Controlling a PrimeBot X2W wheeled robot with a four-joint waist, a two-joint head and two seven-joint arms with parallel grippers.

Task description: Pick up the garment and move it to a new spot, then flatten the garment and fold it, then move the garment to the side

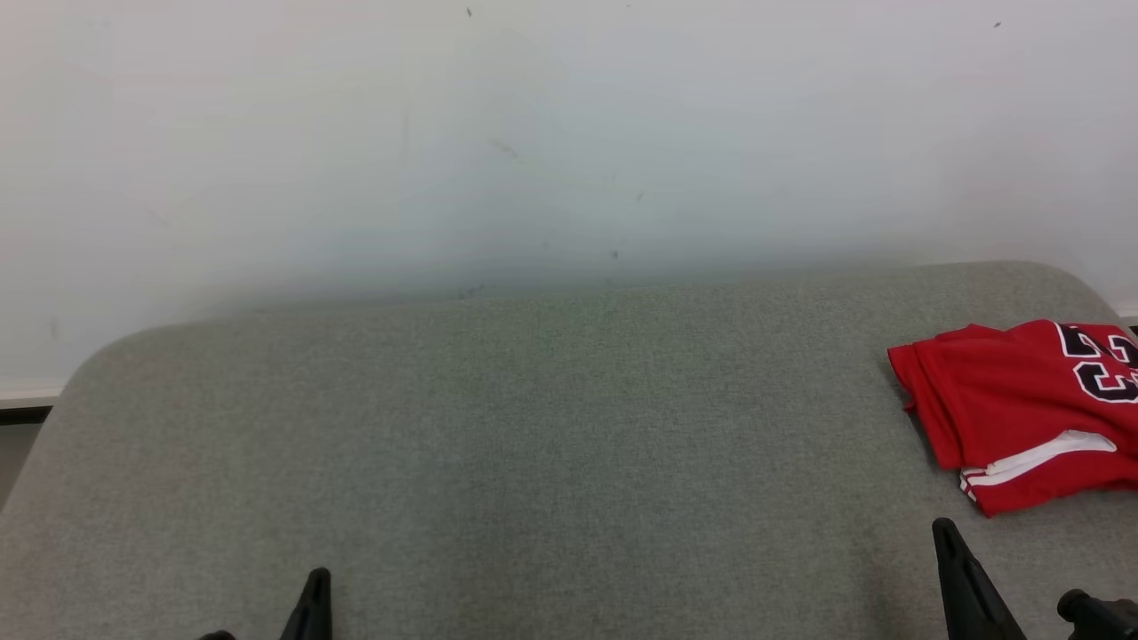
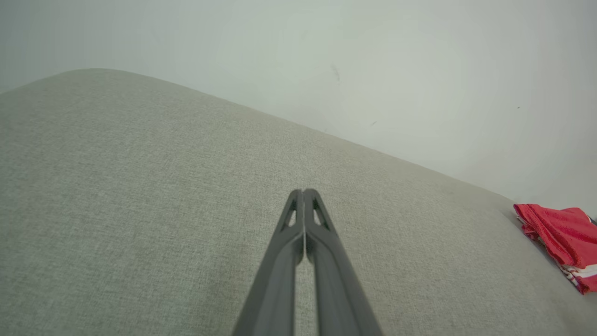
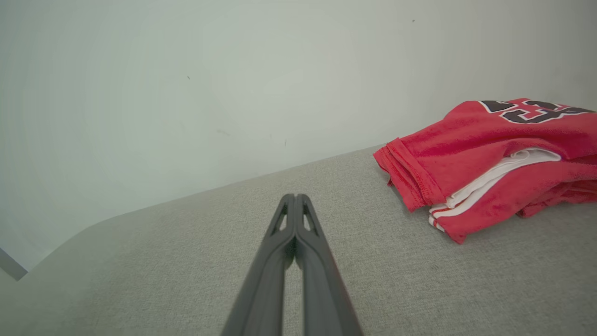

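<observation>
Red garment (image 1: 1013, 418) lies folded at my right of the cushion (image 1: 533, 444), parked aside I reckon; left gripper (image 2: 303, 192) and right gripper (image 3: 295, 197) clenched empty.

Grey fabric surface (image 1: 533, 427) against a scuffed white wall (image 1: 533, 133)
</observation>
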